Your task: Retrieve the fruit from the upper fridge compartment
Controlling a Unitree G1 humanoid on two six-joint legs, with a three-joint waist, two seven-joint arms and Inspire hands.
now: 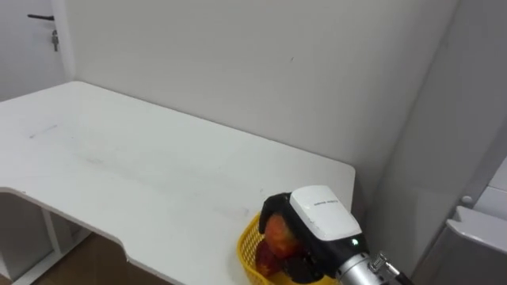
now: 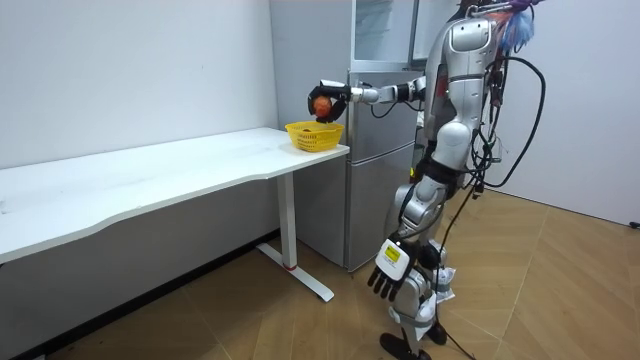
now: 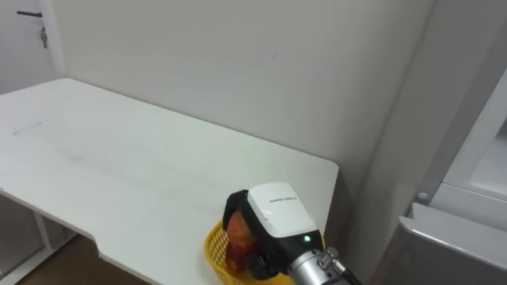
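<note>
Red fruit sits clamped in the fingers of your right hand, just above the yellow basket at the desk's right corner; left hand hangs loose. Release off-centre and it could strike the rim, tipping the basket off the edge.

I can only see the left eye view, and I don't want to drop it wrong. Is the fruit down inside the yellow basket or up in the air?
Observer: Up in the air. In the room view the right hand holds the fruit above the yellow basket, apart from it.
Operator: Where's my other hand?
Observer: The left hand hangs low beside the legs, fingers relaxed, holding nothing.
Operator: Is the basket near the edge?
Observer: Yes, it stands close to the end of the table, the end next to the fridge.
</note>
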